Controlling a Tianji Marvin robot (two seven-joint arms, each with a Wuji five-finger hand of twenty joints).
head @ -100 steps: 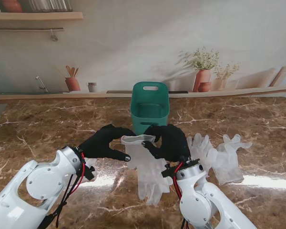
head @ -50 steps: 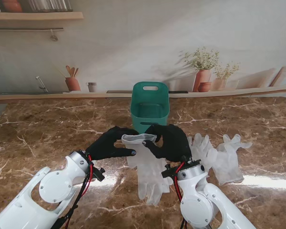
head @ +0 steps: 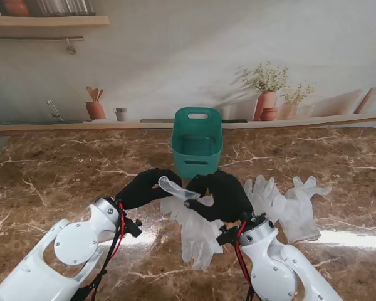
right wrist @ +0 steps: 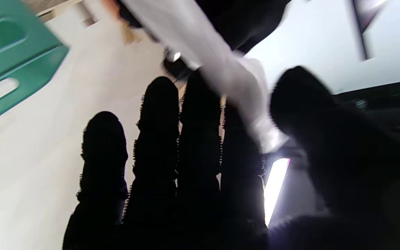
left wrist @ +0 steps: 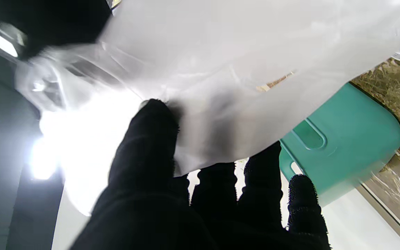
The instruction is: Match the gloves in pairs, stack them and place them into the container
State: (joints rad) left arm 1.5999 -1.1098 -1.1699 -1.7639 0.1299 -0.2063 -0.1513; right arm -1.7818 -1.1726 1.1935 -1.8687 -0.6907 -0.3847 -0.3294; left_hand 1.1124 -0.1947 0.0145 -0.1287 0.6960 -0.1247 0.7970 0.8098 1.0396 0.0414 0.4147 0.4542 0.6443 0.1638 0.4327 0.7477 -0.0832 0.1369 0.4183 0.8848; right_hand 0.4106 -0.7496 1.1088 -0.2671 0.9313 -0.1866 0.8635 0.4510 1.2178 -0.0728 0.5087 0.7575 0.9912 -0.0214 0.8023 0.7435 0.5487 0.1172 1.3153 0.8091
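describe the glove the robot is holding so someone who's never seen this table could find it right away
Start at the green container standing at the middle of the marble table. Just nearer to me, the black right hand pinches the cuff of a clear glove, its fingers trailing toward me. The other gloves lie flat and untouched beneath it and to its right.

a teal container (head: 197, 141) on a brown white-veined marble table (head: 62, 169), translucent white gloves (head: 194, 229), black robot hands.
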